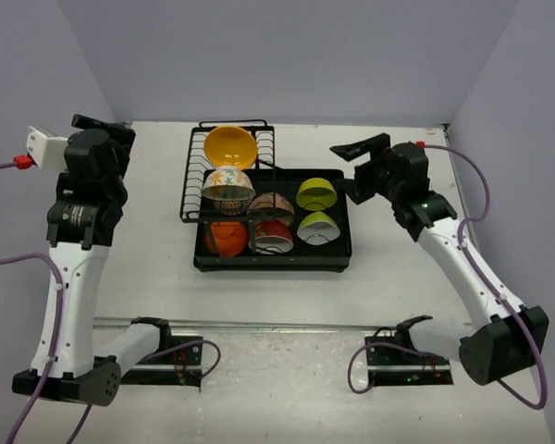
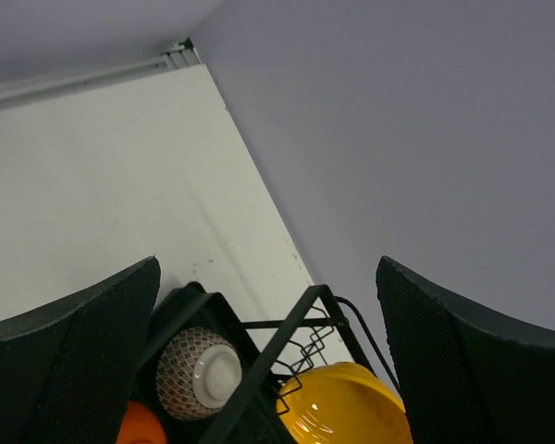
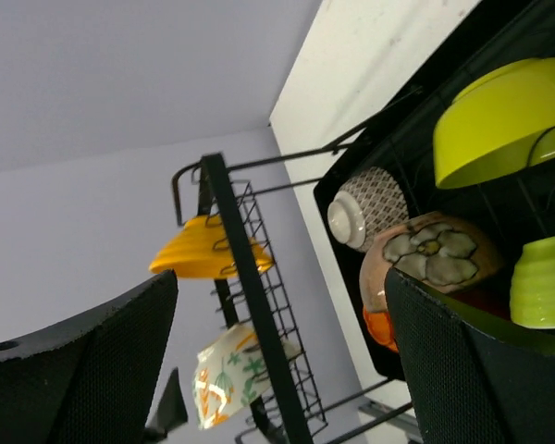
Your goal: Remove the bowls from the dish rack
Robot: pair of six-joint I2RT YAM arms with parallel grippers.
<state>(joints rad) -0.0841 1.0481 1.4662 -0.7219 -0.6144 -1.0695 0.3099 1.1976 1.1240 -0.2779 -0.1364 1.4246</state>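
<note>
Bowls (image 1: 229,146) fill the rack (image 1: 273,263). I hold left gripper (image 1: 102,125) and right gripper (image 1: 361,148) spread wide, empty, flanking it for approach.

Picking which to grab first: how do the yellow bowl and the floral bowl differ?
The yellow bowl is plain, at the far end of the wire rack, showing its inside from above. The floral bowl is patterned white, nearer, showing its outside. Both lean in its slots.
</note>
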